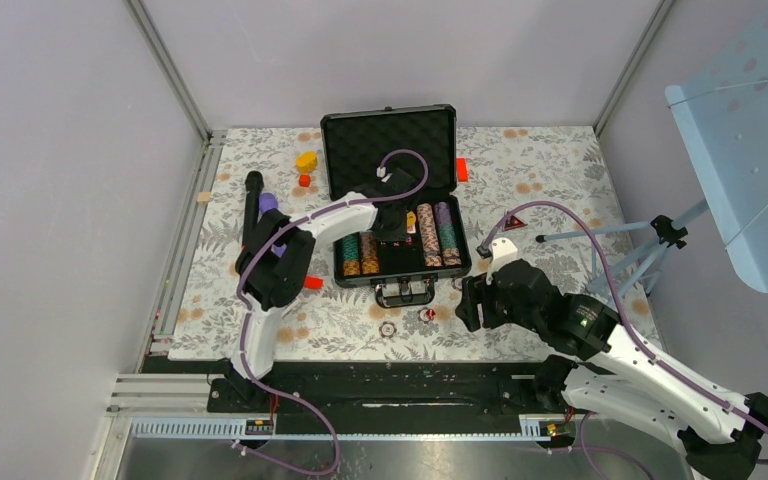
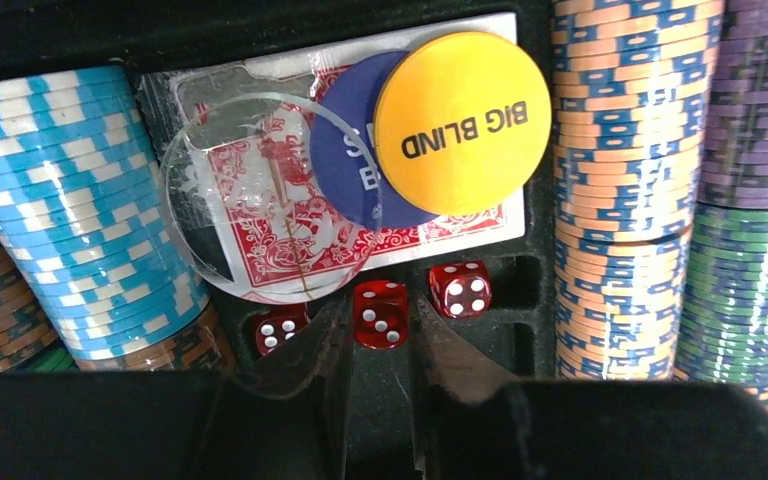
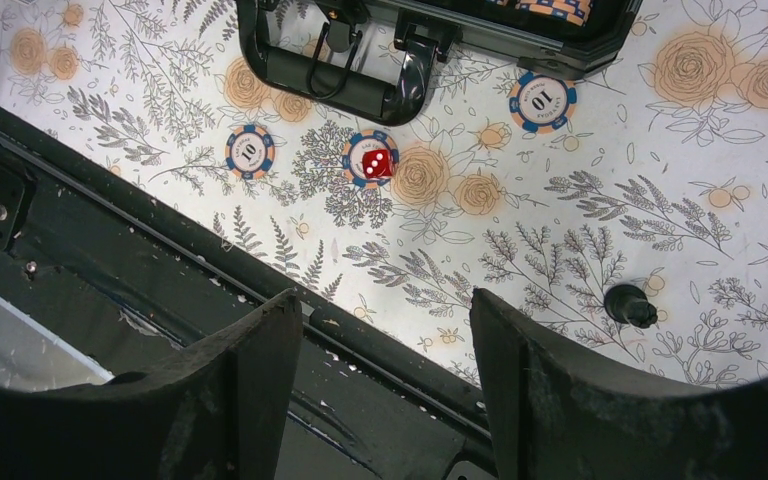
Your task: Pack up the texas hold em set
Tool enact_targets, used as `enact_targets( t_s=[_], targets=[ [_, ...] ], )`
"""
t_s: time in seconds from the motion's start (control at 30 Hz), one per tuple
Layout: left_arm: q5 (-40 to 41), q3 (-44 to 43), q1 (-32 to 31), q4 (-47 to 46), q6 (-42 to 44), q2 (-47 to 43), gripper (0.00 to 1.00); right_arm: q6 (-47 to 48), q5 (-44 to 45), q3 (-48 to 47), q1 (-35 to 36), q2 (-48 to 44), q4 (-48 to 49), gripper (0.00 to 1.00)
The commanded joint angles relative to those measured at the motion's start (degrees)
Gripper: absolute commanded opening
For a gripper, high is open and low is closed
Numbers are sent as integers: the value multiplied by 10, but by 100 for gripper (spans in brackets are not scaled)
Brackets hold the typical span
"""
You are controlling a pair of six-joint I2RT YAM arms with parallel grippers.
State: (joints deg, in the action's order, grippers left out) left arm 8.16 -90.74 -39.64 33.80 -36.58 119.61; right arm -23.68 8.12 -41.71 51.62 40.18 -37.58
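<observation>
The black case (image 1: 332, 160) lies open at the table's middle, with rows of striped chips (image 1: 437, 235) in it. My left gripper (image 2: 382, 300) is inside it, its jaws narrowly apart on either side of a red die (image 2: 380, 313) that sits in a slot between two other dice. Above them lies the card deck (image 2: 280, 215) under a clear disc, a blue button and a yellow BIG BLIND button (image 2: 463, 122). My right gripper (image 3: 380, 300) is open and empty over the table's front edge. Loose chips (image 3: 250, 151) and a red die on a chip (image 3: 372, 163) lie before the case handle (image 3: 340, 75).
A purple-and-black cylinder (image 1: 254, 205) lies left of the case. Yellow (image 1: 306, 160) and red blocks (image 1: 461, 170) lie around it, and a red one (image 1: 312, 283) sits by the left arm. A tripod (image 1: 650, 240) stands at the right, one foot (image 3: 628, 305) near my right gripper.
</observation>
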Motion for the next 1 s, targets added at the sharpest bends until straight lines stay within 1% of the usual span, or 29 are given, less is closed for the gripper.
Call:
enact_targets(
  t_s=[0.0, 0.27, 0.73, 0.9, 0.97],
  targets=[
    [22, -22, -1, -9, -7, 9, 0, -3, 16, 1, 3, -6, -3, 69],
    [18, -27, -6, -10, -14, 26, 0, -4, 17, 3, 3, -7, -4, 70],
    [0, -76, -30, -9, -35, 65, 1, -6, 20, 2, 3, -11, -12, 70],
    [-11, -74, -32, -24, -43, 61, 3, -7, 18, 1, 3, -10, -12, 70],
    [-10, -78, -33, -23, -42, 62, 5, -7, 17, 1, 3, -9, -12, 70]
  ],
)
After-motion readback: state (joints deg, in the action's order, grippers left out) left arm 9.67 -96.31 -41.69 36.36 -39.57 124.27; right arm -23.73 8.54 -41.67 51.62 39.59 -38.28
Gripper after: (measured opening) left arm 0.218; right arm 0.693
